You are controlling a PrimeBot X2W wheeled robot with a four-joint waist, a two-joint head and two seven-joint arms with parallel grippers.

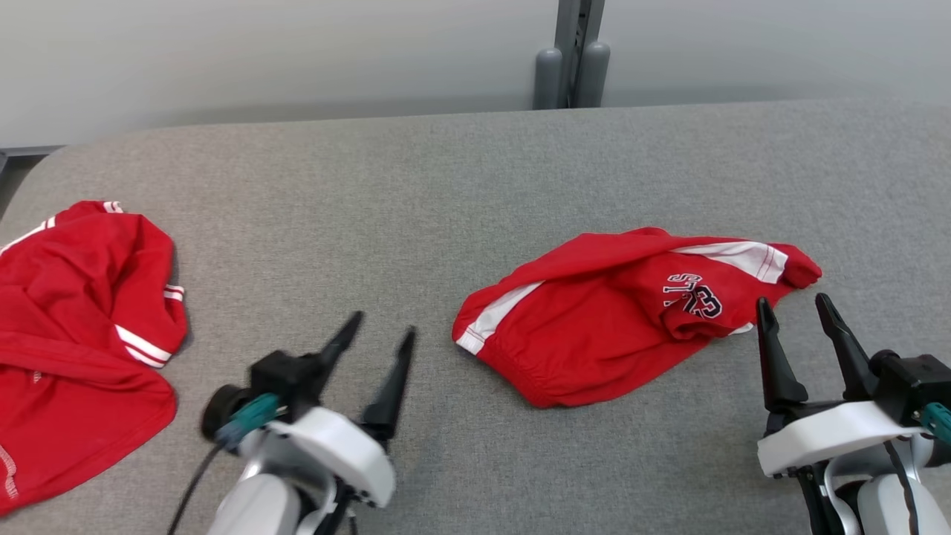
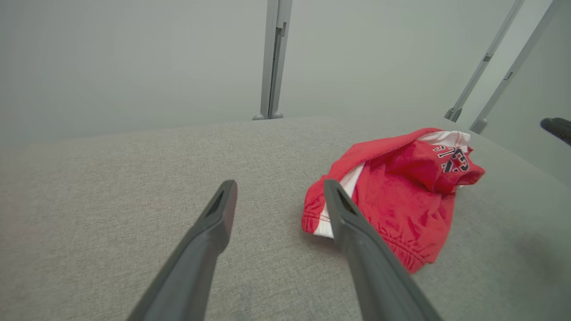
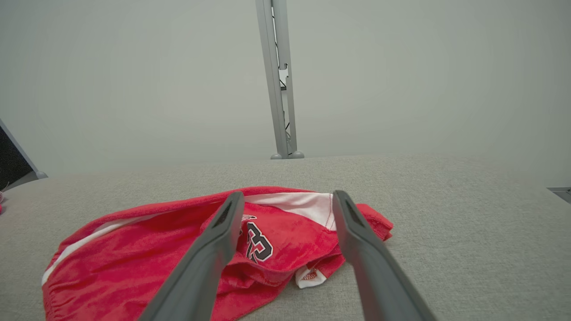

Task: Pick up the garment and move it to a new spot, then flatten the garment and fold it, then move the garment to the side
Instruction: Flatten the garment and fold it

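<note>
Here, a grey fabric-covered table [image 1: 446, 186] is seen from above, with a pale wall behind it and a grey post [image 1: 572, 59] at its far edge. A red garment [image 1: 609, 327] with white side stripes and a dark printed "23" is laid crumpled on the table, right of the middle. Its gathered hem is turned toward the near edge. The left gripper [image 1: 383, 325] is held at the near left, its two dark fingers spread apart with nothing between them. It is kept apart from the garment, to the left of the white-striped corner. The right gripper [image 1: 793, 301] is held at the near right, its fingers likewise spread and empty. Its tips are set just beside the garment's right end, near the printed number. They do not touch the cloth. A second red garment [image 1: 82, 334] with thin white stripes is heaped loosely at the table's left edge, apart from the left gripper.
</note>
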